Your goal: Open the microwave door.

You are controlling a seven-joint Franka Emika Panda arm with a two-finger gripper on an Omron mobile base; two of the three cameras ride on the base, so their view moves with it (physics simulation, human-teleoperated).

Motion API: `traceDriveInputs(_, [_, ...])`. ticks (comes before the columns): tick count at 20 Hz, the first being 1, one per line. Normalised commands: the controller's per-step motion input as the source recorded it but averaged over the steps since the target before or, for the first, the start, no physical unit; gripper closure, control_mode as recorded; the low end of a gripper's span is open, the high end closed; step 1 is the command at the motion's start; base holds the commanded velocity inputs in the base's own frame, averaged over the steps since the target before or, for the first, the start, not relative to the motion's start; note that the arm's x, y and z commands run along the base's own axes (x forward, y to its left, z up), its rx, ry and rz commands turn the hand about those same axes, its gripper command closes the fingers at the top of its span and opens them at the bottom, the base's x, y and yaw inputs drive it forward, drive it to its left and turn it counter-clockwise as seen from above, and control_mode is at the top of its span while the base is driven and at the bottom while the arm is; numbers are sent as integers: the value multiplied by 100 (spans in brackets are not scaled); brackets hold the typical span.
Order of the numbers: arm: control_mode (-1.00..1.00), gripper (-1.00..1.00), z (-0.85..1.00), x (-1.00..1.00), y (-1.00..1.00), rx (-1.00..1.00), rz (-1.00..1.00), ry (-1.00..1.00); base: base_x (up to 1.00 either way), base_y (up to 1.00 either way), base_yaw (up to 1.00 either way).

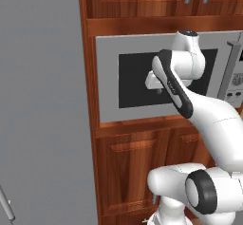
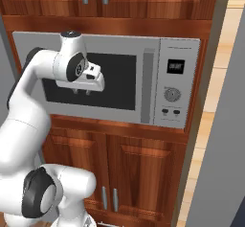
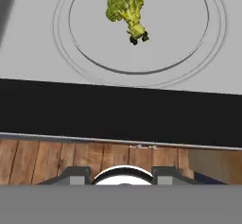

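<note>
The microwave door [image 2: 91, 80] is seen flush with its frame in the wooden cabinetry, so opening is judged not yet begun. Its vertical handle [image 2: 147, 87], beside the control panel [image 2: 175, 82], is untouched. The gripper [image 2: 82, 92] hangs before the black window, well apart from the handle; whether its jaws are apart cannot be told. Broccoli [image 3: 126, 10] is seen on a turntable [image 3: 208, 34] through the glass.

The arm is made up of smooth, rounded white segments joined by dark grey to black rings and bands. A black strip is seen running along the edge of the link behind the wrist. The joint above the fingers is capped by a dark disc. The gripper [image 2: 82, 92] is carried on a white block-shaped hand, with two short dark fingers [image 2: 76, 92] projecting beneath it. No cables can be made out, but there is lettering on the black strip.
</note>
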Motion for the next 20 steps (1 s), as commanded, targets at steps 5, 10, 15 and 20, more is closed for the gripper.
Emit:
traceDriveInputs(5, [-100,-100,0,-46,-21,0,0,-17,0,0,0])
traceDriveInputs(10, [-100,-100,6,-77,-63,3,0,-46,0,0,0])
traceDriveInputs(15, [-100,-100,36,-51,-57,3,0,-39,0,0,0])
traceDriveInputs(20, [-100,-100,49,-20,-58,0,0,-31,0,0,0])
